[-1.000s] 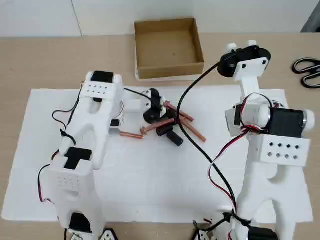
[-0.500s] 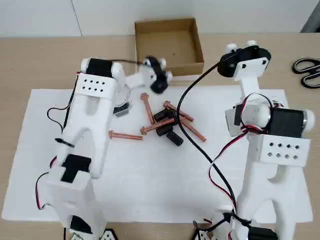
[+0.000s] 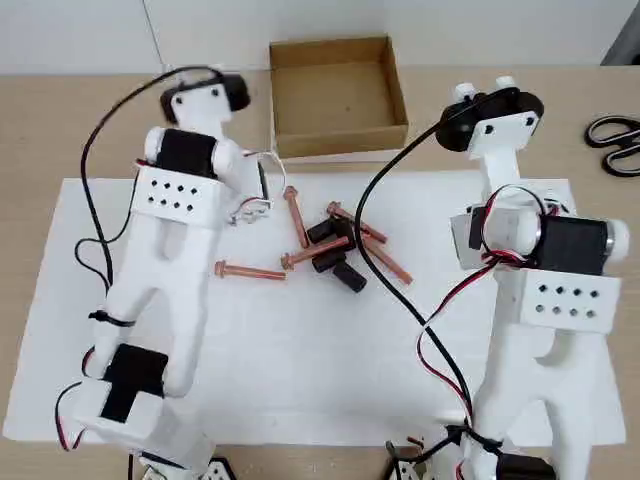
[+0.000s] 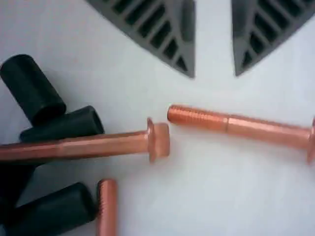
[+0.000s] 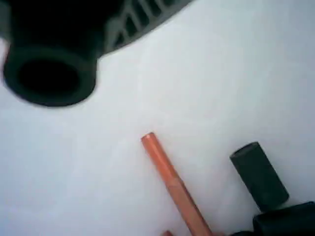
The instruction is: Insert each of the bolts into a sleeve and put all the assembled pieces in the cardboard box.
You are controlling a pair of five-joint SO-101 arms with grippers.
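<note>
light wooden table (image 3: pixel 60 120) runs across the whole high view, bare along the upper band and down the left edge. white paper sheet (image 3: pixel 300 370) lies flat on it, covering the centre and lower part of the frame, its upper edge straight and its lower left corner near the bottom. black-handled scissors (image 3: pixel 615 140) lie on the bare wood at the right edge, upper right, off the sheet. white wall (image 3: pixel 100 35) along the top.
</note>
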